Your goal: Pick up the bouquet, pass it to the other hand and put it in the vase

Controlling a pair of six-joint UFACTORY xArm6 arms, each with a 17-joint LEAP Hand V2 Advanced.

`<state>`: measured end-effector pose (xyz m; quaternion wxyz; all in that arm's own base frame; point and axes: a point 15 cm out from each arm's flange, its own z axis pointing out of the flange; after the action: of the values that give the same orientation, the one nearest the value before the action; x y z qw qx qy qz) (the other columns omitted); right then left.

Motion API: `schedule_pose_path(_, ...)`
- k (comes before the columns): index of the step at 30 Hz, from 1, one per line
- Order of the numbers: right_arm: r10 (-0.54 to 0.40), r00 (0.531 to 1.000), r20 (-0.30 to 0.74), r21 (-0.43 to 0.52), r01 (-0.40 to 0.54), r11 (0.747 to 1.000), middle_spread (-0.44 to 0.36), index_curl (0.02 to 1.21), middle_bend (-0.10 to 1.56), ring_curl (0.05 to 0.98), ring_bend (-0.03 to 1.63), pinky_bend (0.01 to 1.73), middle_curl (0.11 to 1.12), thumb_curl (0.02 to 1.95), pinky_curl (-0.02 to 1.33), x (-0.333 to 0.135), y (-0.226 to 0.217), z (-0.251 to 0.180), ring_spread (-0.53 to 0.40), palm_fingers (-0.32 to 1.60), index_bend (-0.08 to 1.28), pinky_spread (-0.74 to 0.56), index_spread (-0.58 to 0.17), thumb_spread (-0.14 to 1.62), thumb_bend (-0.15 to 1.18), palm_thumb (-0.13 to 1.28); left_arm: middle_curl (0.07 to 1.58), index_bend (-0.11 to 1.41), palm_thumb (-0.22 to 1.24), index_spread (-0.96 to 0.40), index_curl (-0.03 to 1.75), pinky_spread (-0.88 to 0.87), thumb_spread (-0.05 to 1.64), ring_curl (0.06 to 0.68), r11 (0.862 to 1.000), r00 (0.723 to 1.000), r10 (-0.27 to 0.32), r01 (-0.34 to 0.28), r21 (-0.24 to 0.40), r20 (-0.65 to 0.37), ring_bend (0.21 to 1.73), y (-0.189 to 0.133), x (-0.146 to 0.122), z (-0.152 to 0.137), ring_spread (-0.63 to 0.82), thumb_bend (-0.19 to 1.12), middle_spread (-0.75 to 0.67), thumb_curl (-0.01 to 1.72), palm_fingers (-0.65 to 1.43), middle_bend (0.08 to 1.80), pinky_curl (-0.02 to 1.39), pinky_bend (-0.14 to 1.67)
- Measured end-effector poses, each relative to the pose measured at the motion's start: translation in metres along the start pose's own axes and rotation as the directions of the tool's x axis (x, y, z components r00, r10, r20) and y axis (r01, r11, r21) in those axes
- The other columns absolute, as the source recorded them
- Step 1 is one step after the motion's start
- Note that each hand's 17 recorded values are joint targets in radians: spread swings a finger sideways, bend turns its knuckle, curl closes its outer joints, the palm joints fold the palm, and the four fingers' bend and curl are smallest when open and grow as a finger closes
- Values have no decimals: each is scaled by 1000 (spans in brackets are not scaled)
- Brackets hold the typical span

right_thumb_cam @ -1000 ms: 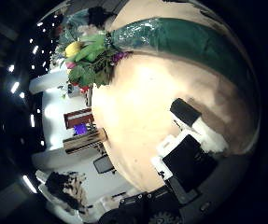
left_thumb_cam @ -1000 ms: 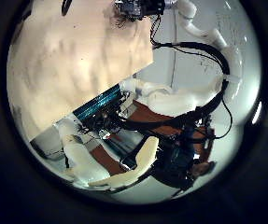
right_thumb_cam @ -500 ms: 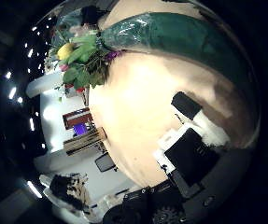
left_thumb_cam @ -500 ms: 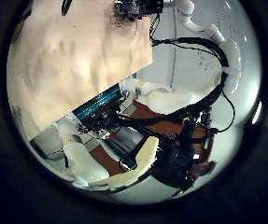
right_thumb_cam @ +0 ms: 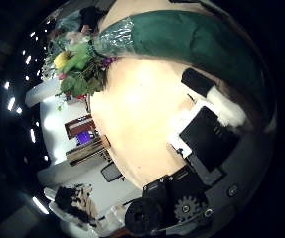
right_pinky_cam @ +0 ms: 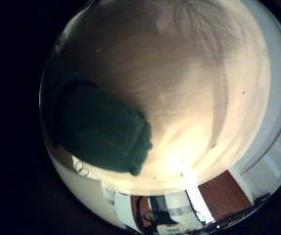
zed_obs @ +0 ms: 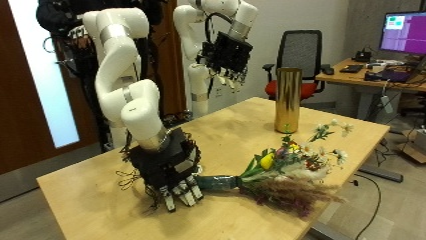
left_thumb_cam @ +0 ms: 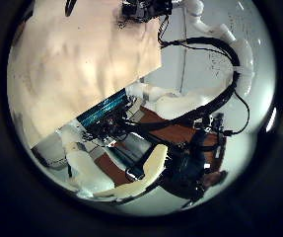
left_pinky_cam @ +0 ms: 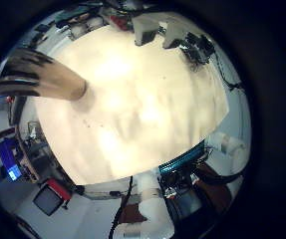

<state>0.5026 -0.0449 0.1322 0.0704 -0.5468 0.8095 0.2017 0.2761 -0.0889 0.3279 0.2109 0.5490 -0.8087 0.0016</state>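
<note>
The bouquet lies on the table, near the tall gold vase. The right hand rests beside its green-wrapped stems – fingers straight, not gripping. The left hand hangs high above the table – fingers loose.

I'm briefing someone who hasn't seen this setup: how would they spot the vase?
Look at the wooden table. At its far edge, beyond the bouquet, stands the vase: a tall gold cylinder, the only upright thing on the tabletop.
</note>
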Motion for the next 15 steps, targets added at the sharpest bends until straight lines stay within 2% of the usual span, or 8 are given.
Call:
schedule_pose_path(1,1,1000,-3,-4,-1,1000,37,334,534,272,798,294,414,541,224,0,0,-1,-103,631,197,70,-147,920,-22,910,284,157,204,163,274,606,810,210,1000,1000,-1,1,0,-1,454,1,0,0,621,-35,494,320,-21,189,319,242)
schedule_pose_path(3,-2,1000,-10,-13,2,1000,-15,340,566,284,861,379,430,543,219,0,1,-1,-175,816,189,-41,-189,913,-23,913,284,157,205,164,274,606,812,210,1000,1000,-1,1,-1,0,454,1,0,0,621,-35,494,319,-21,189,318,241)
schedule_pose_path(6,-7,1000,-16,-25,7,1000,-81,368,590,319,913,550,459,547,248,-1,4,-1,-242,980,193,-262,-242,865,-27,912,286,155,205,164,273,606,813,213,1000,1000,-2,2,0,-1,456,1,0,0,620,-35,494,318,-18,192,319,243)
schedule_pose_path(7,-6,1000,-17,-32,6,999,-106,383,606,332,926,615,472,549,264,-2,6,-1,-256,1090,206,-331,-261,842,-32,908,286,156,205,164,273,606,813,213,1000,1000,-1,1,-1,-1,456,1,0,0,620,-35,494,317,-19,193,318,241)
schedule_pose_path(9,-4,1000,-29,-59,3,998,-154,446,660,363,957,773,508,554,315,0,13,-1,-277,1265,312,-468,-299,784,-35,898,288,156,205,164,273,606,813,213,1000,1000,-1,1,0,-1,456,1,0,0,620,-35,494,317,-19,192,318,239)
schedule_pose_path(12,-8,998,-57,-82,3,997,-192,511,765,401,1013,878,555,562,360,2,14,-8,-281,1291,411,-527,-329,741,-34,894,289,156,205,164,273,605,814,214,1000,1000,0,0,2,1,455,1,0,-1,620,-35,494,316,-19,191,318,238)
schedule_pose_path(15,-9,997,-75,-136,-1,991,-197,628,951,463,1142,969,618,570,417,5,20,-9,-255,1368,631,-503,-341,743,-28,899,289,155,205,164,272,607,814,214,1000,1000,2,-2,4,2,453,1,1,-3,620,-35,494,316,-16,189,320,248)
